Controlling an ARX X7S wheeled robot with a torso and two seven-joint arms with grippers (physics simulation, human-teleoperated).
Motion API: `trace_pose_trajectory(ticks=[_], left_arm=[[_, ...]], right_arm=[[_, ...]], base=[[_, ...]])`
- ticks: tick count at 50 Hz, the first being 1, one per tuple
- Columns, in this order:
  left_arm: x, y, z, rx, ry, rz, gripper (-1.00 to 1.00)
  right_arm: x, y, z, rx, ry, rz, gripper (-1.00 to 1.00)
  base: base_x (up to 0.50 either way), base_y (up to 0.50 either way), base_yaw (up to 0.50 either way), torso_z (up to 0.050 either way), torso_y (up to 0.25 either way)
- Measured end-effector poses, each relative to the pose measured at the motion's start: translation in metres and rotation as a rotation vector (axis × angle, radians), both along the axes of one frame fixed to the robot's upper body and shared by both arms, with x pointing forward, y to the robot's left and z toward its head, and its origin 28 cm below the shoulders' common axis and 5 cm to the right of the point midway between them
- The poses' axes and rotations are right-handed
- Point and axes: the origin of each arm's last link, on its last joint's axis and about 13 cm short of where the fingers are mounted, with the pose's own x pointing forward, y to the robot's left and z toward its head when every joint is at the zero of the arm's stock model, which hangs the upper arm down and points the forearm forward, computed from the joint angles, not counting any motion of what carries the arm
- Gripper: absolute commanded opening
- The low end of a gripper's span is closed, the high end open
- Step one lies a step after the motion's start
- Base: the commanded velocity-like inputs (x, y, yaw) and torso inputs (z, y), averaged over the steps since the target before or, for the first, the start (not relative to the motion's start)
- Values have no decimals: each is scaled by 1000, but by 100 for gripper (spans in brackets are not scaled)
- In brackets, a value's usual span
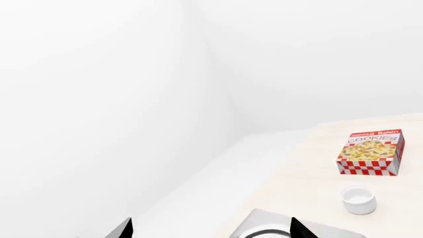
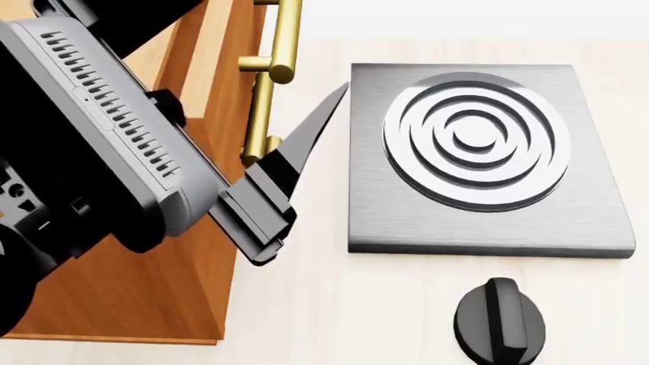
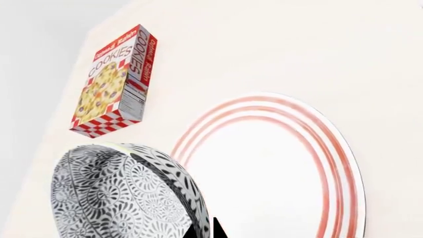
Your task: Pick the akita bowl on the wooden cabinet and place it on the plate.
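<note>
Mostly cropped views here. In the right wrist view the black-and-white patterned akita bowl (image 3: 122, 193) fills the lower corner, cut off by the frame edge, tilted with its patterned inside toward the camera; being round, it shows no long axis. The right gripper (image 3: 206, 229) shows only as dark fingertips at the bowl's rim, apparently clamped on it. Just beside and overlapping the bowl sits the wide white plate with red rings (image 3: 278, 173), partly out of frame. A red-and-white cookies box (image 3: 114, 82) lies nearby on the pale worktop (image 3: 297, 49). The orange-brown wooden cabinet with brass handles (image 2: 152, 289) is largely hidden behind the left arm. The left gripper (image 1: 208, 232) has its tips apart.
</note>
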Motion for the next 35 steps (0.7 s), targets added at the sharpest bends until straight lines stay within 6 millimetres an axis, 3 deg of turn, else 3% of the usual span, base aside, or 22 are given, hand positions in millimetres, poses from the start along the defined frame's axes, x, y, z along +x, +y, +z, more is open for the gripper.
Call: trace_pose_trajectory(ticks=[35], left_arm=[[1, 2, -3, -2, 7, 6, 100]], right_arm=[[5, -7, -16, 63, 33, -17, -100]], base=[[0, 0, 0, 0, 0]])
